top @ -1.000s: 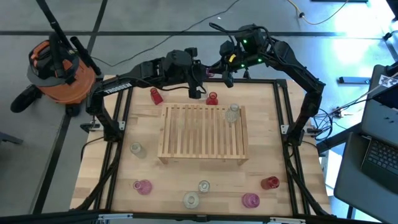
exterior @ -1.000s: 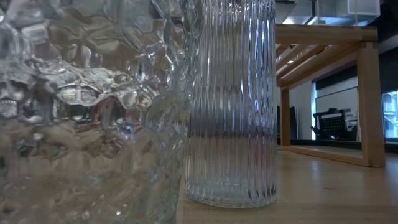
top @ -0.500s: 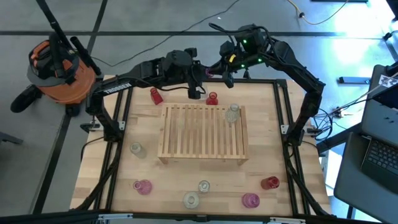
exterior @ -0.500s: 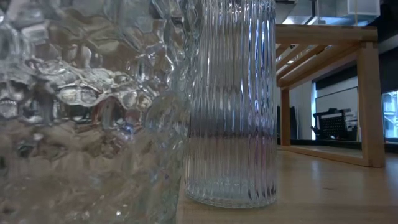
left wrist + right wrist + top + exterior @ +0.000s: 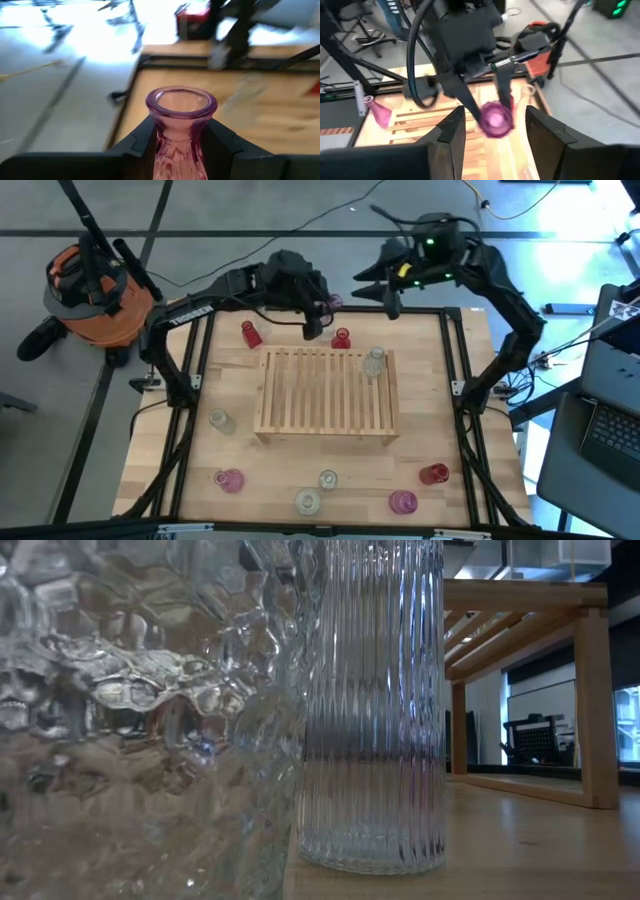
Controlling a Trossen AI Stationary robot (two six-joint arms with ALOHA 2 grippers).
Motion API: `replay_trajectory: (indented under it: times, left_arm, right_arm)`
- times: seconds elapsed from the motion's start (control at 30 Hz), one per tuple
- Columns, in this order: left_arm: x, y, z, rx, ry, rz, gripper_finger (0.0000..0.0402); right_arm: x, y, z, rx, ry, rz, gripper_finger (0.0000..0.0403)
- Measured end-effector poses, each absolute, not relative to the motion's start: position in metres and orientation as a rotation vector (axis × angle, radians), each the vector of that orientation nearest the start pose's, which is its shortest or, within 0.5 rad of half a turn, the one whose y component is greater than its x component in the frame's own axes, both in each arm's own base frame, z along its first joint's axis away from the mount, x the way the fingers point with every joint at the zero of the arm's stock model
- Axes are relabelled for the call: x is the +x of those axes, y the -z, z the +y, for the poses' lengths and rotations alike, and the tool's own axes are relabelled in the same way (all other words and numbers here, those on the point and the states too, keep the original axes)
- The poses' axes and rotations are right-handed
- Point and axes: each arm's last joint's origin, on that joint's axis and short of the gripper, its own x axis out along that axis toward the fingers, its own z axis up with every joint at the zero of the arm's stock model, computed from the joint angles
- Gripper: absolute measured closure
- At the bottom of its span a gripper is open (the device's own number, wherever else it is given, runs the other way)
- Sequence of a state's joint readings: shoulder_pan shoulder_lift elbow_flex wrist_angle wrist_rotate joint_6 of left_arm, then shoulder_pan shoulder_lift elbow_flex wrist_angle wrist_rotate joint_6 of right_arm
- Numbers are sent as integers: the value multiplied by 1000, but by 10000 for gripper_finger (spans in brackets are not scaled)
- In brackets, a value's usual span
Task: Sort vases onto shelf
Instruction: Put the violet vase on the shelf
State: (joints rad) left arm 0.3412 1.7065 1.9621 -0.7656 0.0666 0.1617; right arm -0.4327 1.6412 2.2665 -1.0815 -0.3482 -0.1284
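A pink vase (image 5: 181,107) hangs in the air over the table's far edge, with my left gripper (image 5: 322,312) shut on it. My right gripper (image 5: 495,111) is open. It stands a short way off toward the right, pointing at the vase's mouth (image 5: 495,119) and touching nothing. The slatted shelf (image 5: 320,395) lies mid-table with a clear vase (image 5: 374,363) standing at its far right corner. One red vase (image 5: 342,338) stands on the table just behind the shelf. Another red vase (image 5: 250,334) stands at the far left. My left gripper pinches the pink vase's narrow neck (image 5: 177,137) between its two fingers, just below the flared lip. One finger is on each side, and the fingers lie across the neck. The vase is lifted clear of the table. Its body is hidden below the fingers.
Several more vases stand on the table: a clear one (image 5: 219,420) left of the shelf, and pink (image 5: 230,480), clear (image 5: 327,479), pink (image 5: 402,501) and red (image 5: 433,473) along the near edge. Clear glass (image 5: 370,710) fills the low view. An orange vacuum (image 5: 95,290) stands beyond the table's left.
My right gripper has opened, let go of the pink vase and drawn back toward the table's far right, rising a little. My left gripper has kept hold of the vase and rolled its wrist, turning the vase with it.
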Motion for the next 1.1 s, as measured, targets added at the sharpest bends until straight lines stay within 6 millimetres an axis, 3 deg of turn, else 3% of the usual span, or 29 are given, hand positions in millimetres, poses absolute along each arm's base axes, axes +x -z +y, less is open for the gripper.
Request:
replay_trajectory:
  times: [0.1, 0.27, 0.53, 0.7, 0.9, 1.1]
  left_arm:
    - [343, -437, 124, -22, -117, 456, 293]
    - [346, -418, 128, -98, 4, 317, 293]
    - [325, -372, 121, -94, 115, 15, 293]
    - [327, -329, 117, -147, 174, -27, 293]
    - [333, -316, 121, -147, 164, -41, 293]
    - [347, -289, 125, -181, 180, 36, 293]
  right_arm:
    - [253, -520, -107, 20, 95, 454, 254]
    - [224, -529, -97, -39, 188, 477, 264]
    - [191, -541, -86, -98, 312, 476, 265]
    - [186, -543, -85, -112, 348, 471, 265]
    - [187, -542, -85, -113, 344, 476, 265]
    - [190, -541, -87, -115, 338, 485, 265]
